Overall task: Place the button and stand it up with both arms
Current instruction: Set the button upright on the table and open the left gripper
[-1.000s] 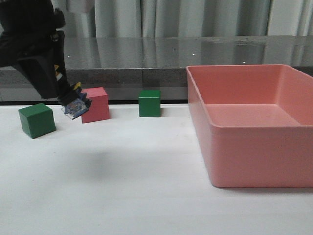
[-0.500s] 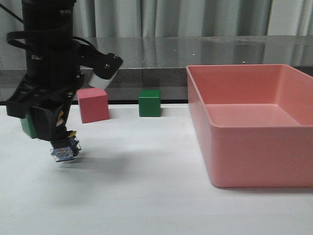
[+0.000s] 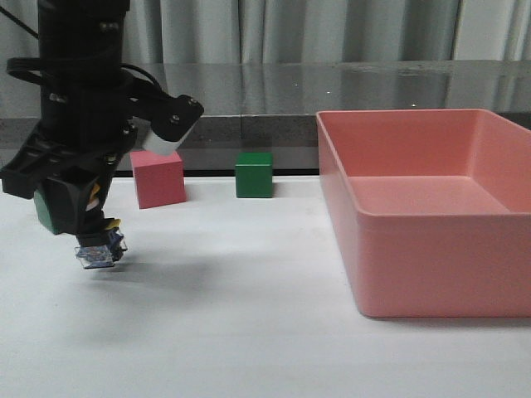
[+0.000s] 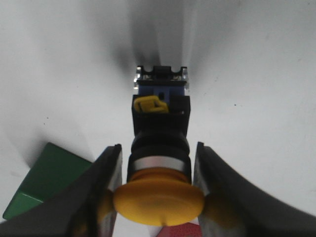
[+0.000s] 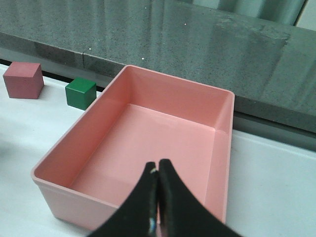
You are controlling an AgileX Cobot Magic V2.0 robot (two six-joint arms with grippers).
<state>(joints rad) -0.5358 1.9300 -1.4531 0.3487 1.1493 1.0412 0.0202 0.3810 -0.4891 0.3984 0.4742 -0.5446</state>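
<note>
left gripper [image 4: 159, 190]: fingers clamped on the button [image 3: 99, 249], base pointing down so it lands upright on the counter [image 3: 249, 332]
right gripper [image 5: 158, 197]: fingers pressed together, idle on the near side of the pink bin [image 5: 148, 143]

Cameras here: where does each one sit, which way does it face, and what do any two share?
Front: at the table's edge, facing forward; left gripper holds the button.
Left wrist: above the white table, looking down; fingers clamp the button.
Right wrist: on the near side of the pink bin, facing it; right gripper shut.
Front and right wrist share bin, pink cube.
</note>
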